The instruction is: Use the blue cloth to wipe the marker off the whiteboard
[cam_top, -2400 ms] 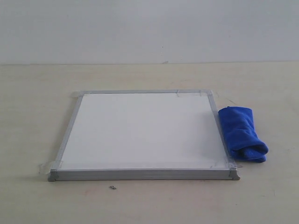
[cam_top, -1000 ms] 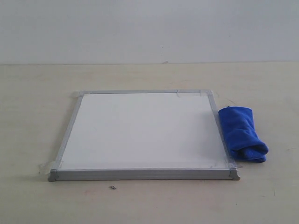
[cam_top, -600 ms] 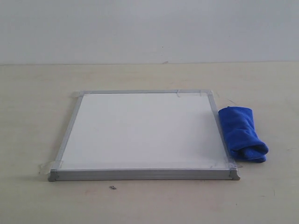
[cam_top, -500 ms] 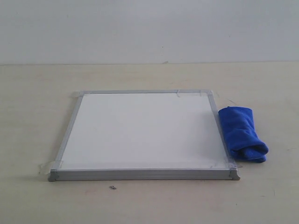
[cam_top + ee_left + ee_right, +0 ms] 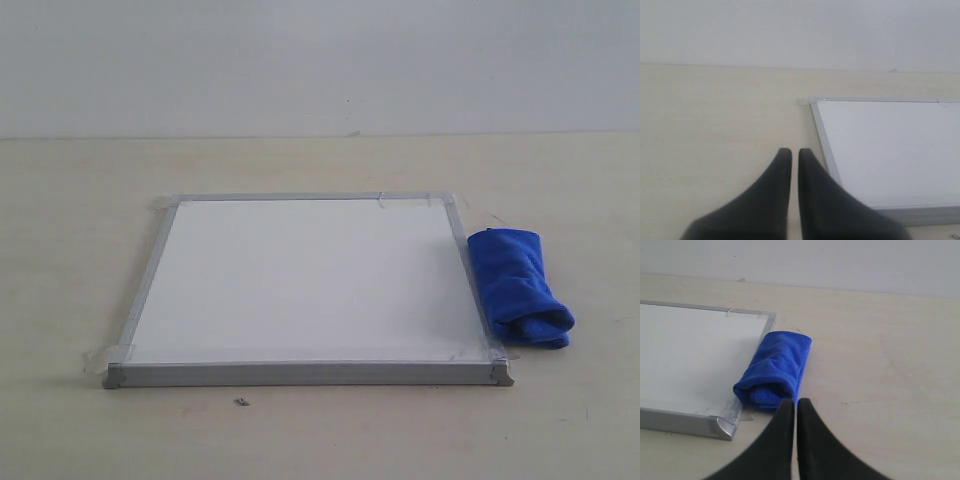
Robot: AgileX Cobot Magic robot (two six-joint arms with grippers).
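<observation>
The whiteboard (image 5: pixel 310 282) lies flat on the table, white with a grey frame; I see no red marker line on its surface in any view. The blue cloth (image 5: pixel 517 288) lies folded on the table against the board's right edge. In the right wrist view the blue cloth (image 5: pixel 776 372) sits just beyond my right gripper (image 5: pixel 795 402), which is shut and empty. My left gripper (image 5: pixel 794 151) is shut and empty, hovering over bare table beside the whiteboard (image 5: pixel 890 150). Neither gripper shows in the exterior view.
Bits of clear tape (image 5: pixel 108 353) hold the board's corners to the beige table (image 5: pixel 80 200). A small dark speck (image 5: pixel 240 403) lies in front of the board. A pale wall (image 5: pixel 320 60) rises behind the table.
</observation>
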